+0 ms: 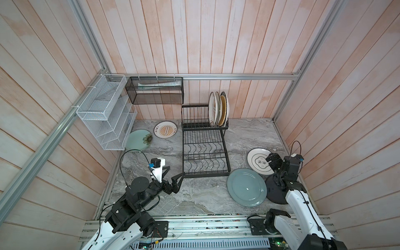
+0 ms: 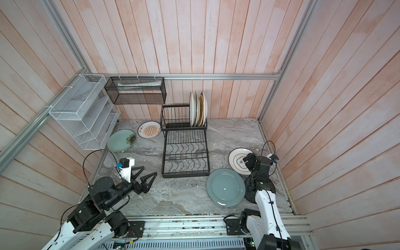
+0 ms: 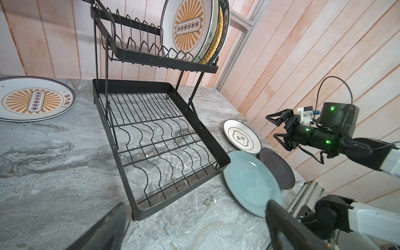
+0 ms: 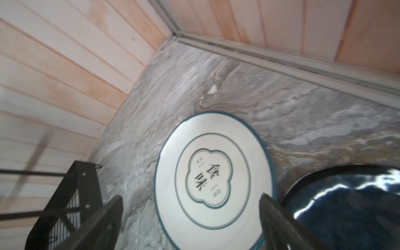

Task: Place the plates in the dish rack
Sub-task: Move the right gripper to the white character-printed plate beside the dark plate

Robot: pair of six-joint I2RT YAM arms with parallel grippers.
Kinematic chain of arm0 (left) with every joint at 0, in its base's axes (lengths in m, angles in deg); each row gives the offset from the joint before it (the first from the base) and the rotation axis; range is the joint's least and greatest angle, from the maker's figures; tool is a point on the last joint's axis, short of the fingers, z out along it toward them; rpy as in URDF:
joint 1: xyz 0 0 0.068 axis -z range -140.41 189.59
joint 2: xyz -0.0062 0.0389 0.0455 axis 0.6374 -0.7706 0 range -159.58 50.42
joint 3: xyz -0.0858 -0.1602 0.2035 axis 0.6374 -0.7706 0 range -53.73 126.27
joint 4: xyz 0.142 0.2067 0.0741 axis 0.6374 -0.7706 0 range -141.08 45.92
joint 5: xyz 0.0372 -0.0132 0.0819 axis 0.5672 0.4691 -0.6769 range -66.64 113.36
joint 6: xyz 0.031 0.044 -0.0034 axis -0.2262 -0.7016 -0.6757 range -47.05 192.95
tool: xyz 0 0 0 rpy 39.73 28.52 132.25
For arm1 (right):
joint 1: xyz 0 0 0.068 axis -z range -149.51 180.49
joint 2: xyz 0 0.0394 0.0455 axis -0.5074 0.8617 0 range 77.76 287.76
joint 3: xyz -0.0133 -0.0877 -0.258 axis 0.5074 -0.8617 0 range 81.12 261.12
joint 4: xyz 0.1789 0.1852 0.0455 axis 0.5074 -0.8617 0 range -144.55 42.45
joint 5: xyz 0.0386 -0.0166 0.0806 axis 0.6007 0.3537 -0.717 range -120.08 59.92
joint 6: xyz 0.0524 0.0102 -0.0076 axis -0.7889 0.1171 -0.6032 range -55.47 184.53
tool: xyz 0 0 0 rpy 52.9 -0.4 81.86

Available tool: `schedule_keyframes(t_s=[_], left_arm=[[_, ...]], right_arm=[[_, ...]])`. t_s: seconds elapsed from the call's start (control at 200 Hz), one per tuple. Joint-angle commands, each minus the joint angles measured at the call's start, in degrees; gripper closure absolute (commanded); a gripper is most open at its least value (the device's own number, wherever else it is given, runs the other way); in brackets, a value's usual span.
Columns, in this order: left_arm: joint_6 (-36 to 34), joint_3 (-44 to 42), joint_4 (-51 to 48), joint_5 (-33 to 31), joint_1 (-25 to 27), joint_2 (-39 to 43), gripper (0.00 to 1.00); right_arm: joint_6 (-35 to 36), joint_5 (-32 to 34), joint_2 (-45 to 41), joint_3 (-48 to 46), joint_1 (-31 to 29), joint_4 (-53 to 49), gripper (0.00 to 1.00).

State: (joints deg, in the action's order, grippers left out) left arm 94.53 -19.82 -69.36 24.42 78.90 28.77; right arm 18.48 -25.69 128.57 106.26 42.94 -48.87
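Two grippers, both with jaws spread wide and nothing between them. Nearest, the left gripper (image 1: 175, 170) sits high over the marble tabletop (image 1: 194, 199), just short of the near-left corner of the dish rack (image 1: 206, 174). The right gripper (image 1: 270, 159) hangs above the white black-ringed plate (image 4: 214, 179); only the wrist views show its printed centre in full.

The grey-blue plate (image 1: 246, 187) lies flat off the rack's near-right corner. The black plate (image 3: 278, 168) lies beside it, mostly hidden under the right arm in both top views but plain in the left wrist view.

Farther back, the sunburst plate (image 1: 165, 129) and the pale green flower plate (image 1: 138, 139) lie flat left of the rack; the green one appears in the top views only.

On the upper tier, the racked plates (image 1: 218, 109) stand upright at the right end. They are edge-on in both top views, while the left wrist view shows the front one's orange sunburst face.

A white mesh organizer (image 1: 104, 116) and a black mesh basket (image 1: 154, 91) hang on the walls beyond.
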Motion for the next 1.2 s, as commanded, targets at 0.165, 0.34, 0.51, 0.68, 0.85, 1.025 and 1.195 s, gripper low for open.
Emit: schedule_keyframes(t_s=[0.165, 0.34, 0.51, 0.68, 0.85, 1.025, 1.195], left_arm=[[0.22, -0.42, 0.43, 0.42, 0.48, 0.07, 0.00], [0.10, -0.42, 0.36, 0.52, 0.55, -0.33, 0.00], [0.11, -0.42, 0.39, 0.43, 0.59, -0.25, 0.00], [0.20, -0.50, 0.41, 0.36, 0.65, -0.21, 0.00], [0.22, -0.36, 0.36, 0.35, 0.62, -0.29, 0.00], [0.26, -0.42, 0.32, 0.17, 0.68, -0.22, 0.00], [0.34, -0.36, 0.34, 0.01, 0.70, -0.27, 0.00]], right_arm=[[-2.24, -5.07, 10.98, -1.55, 9.83, 10.24, 0.02], [0.28, -7.57, 18.86, 1.12, 11.35, 8.47, 0.04], [0.20, -7.89, 22.08, 0.64, 11.53, 9.00, 0.04], [2.69, -14.41, 25.60, 1.78, 11.47, 11.35, 0.06], [2.74, -19.40, 29.06, 2.23, 11.25, 13.31, 0.09], [2.26, -22.66, 31.14, 2.53, 9.17, 15.61, 0.10], [1.10, -21.83, 30.41, 1.65, 8.65, 16.32, 0.10]])
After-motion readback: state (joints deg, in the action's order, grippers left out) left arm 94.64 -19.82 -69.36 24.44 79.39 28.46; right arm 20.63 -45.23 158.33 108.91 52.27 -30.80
